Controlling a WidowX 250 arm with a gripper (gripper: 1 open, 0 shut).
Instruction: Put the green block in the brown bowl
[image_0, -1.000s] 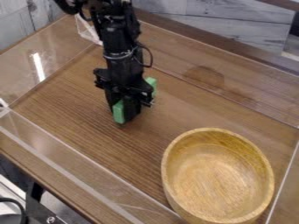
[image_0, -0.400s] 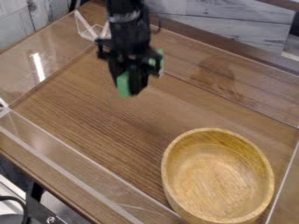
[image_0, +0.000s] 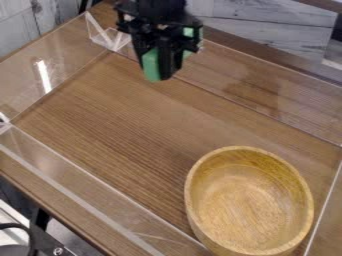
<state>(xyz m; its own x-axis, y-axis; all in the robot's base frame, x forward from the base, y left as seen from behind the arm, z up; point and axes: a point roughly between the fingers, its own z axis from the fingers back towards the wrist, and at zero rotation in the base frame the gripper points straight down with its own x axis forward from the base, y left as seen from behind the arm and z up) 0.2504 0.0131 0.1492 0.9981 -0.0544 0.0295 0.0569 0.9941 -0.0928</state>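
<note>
My gripper (image_0: 160, 62) hangs at the top of the view, pointing down, shut on the green block (image_0: 155, 63). The bright green bar sits upright between the black fingers, well above the wooden table. The brown bowl (image_0: 249, 203) rests at the lower right, a wide light-wood bowl with a thick rim and nothing inside. The gripper is up and to the left of the bowl, a good distance from it.
The wooden tabletop (image_0: 120, 130) is ringed by a low clear plastic wall (image_0: 54, 165). A pale stone-look wall (image_0: 287, 30) runs behind the table at the upper right.
The gripper has risen from the table with the green block held in it and shifted slightly right in the view. The bowl has not moved.
</note>
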